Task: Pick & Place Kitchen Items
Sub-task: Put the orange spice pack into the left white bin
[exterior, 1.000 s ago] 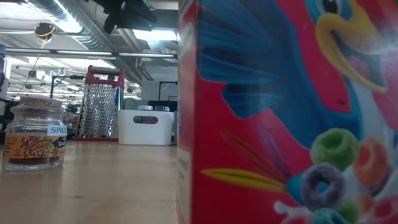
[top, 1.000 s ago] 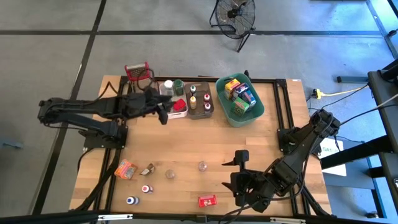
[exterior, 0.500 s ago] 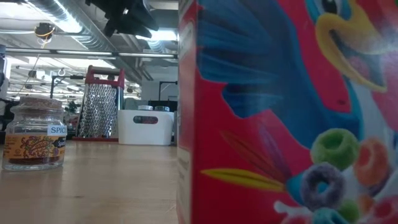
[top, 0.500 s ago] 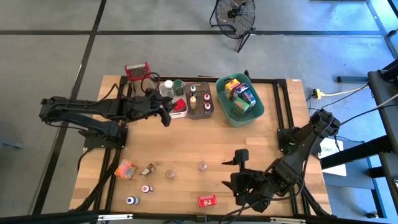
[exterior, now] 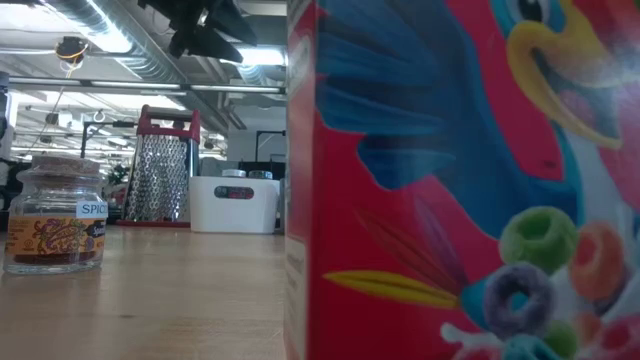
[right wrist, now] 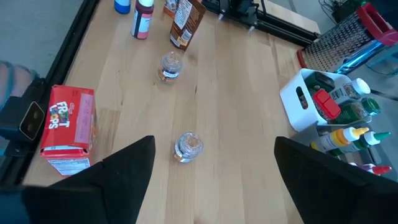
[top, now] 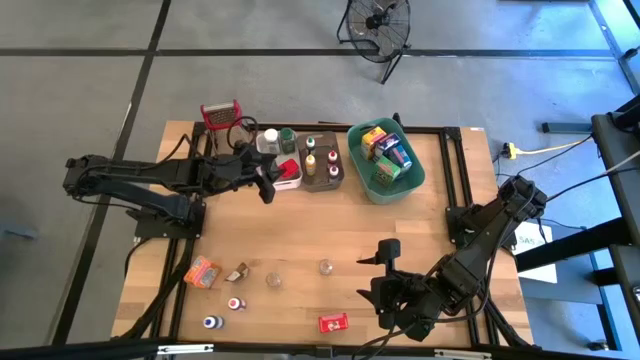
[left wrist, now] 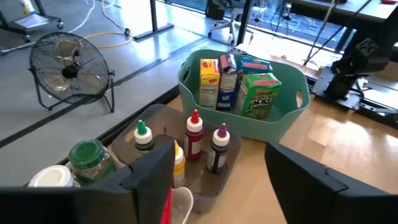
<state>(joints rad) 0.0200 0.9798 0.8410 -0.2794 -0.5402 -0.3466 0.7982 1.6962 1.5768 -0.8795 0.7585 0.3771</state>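
Three bins [top: 320, 165] line the desk's [top: 320, 230] far edge, a box grater [top: 221, 113] at the far left corner. Loose jars [top: 326, 267] and a cereal box [top: 334, 323] lie along the near edge.

overhead, table-level and two wrist cameras, all sharing the white bin [top: 287, 172]
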